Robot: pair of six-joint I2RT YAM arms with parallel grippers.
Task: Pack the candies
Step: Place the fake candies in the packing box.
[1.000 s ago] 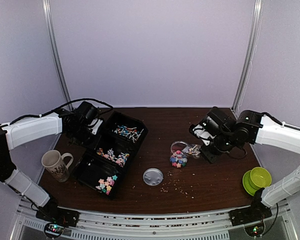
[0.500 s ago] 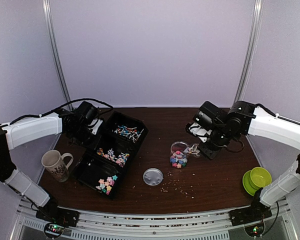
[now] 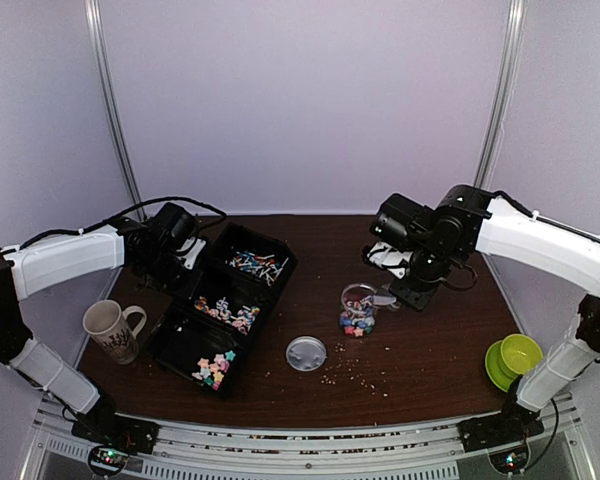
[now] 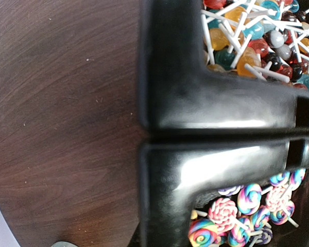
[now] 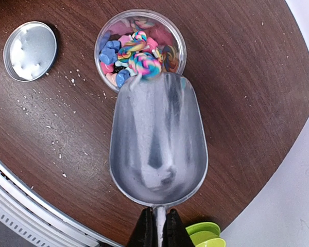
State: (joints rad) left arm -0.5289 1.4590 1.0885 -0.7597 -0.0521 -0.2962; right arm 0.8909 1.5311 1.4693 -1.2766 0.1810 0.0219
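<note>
Scoop (image 5: 157, 149), metal, one. Handle is clenched in the right jaws, and the bowl runs straight out ahead of them, its long axis in line with the jar (image 5: 181, 46). Scoop lip overhangs the jar's near rim. We note a few swirled candies (image 5: 141, 62) at that lip, the rest inside the jar. Jar is clear and upright, directly ahead of the right jaws. Right arm (image 3: 540, 245) is far the nearer. We judge that a steeper tip along that axis would empty the scoop. Lid (image 5: 30, 50) is off, beside the jar. Left jaws are at the black tray (image 4: 211, 105), well apart from the jar; they are clenched. Bench (image 5: 247, 103) is dark wood, crumb-strewn. Room is a pale-walled booth.
</note>
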